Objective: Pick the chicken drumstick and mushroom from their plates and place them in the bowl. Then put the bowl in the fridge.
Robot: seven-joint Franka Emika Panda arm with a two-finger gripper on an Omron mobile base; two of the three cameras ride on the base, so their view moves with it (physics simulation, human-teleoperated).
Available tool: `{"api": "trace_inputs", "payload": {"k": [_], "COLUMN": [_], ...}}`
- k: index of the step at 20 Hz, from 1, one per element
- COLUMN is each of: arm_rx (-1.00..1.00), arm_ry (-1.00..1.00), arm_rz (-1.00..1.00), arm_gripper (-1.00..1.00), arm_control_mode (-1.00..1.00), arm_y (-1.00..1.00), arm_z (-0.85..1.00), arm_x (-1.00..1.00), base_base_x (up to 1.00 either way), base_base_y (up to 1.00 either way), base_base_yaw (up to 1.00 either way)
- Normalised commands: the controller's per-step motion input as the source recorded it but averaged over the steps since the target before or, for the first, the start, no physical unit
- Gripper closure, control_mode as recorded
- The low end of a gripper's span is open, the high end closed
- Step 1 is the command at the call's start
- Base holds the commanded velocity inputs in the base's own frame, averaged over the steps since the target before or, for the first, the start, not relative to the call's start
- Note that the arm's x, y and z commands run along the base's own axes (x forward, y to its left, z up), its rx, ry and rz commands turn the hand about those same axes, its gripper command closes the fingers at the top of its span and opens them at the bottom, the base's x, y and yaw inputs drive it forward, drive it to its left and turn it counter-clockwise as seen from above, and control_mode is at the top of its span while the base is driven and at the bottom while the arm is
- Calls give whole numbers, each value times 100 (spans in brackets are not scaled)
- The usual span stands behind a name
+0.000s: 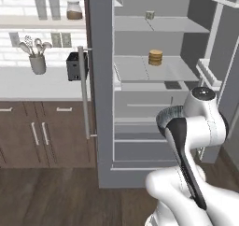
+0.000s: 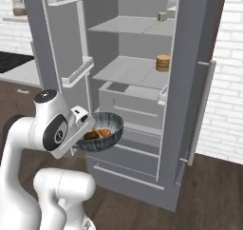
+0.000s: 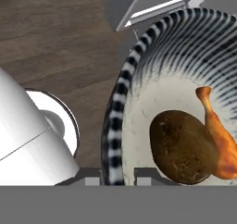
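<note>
The claw (image 3: 117,174) is clamped on the near rim of the bowl (image 2: 105,129), one finger inside the wall and one outside, as the hand view shows at its lower edge. The bowl is carried clear of the floor and roughly level, just in front of the open fridge (image 2: 142,81).

Contents of the bowl: the mushroom (image 3: 185,146) lies on the bowl floor, close to the gripped rim. The chicken drumstick (image 3: 217,135) lies touching the mushroom on its far side from the claw. Its long axis runs along the bowl wall, with the thin bony end pointing away from the claw. Both items are already loaded, so the remaining step is judged to be placement of the bowl inside the fridge.

Governing relation: from the bowl, the fridge interior lies ahead and partly above. The bowl hangs at about the height of the lower drawers (image 2: 130,108). The open middle shelf (image 2: 128,72) sits higher than the bowl and further in. A stack of biscuit-like discs (image 2: 163,62) stands on that shelf at the side away from the arm; the side nearer the arm is bare.

The coming move therefore appears to require a lift, then a forward reach. The shelf's front edge and the open door's racks (image 2: 76,72) beside the arm are the likely points of collision.
</note>
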Motion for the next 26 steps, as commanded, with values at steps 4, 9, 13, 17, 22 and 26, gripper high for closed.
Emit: {"api": "trace_inputs", "payload": {"k": [4,9,13,17,22,26], "arm_rx": [0,0,0,0,0,0], "arm_ry": [0,0,0,0,0,0], "arm_rz": [0,0,0,0,0,0], "arm_gripper": [100,100,100,100,100,100], "arm_control_mode": [100,100,100,100,100,100], "arm_y": [0,0,0,0,0,0], "arm_z": [0,0,0,0,0,0], "arm_x": [0,0,0,0,0,0], "base_base_x": [39,42,62,10,22,42], "base_base_y": [0,0,-2,-31,-21,-25], "base_base_yaw": [-13,-7,0,1,4,3]}}
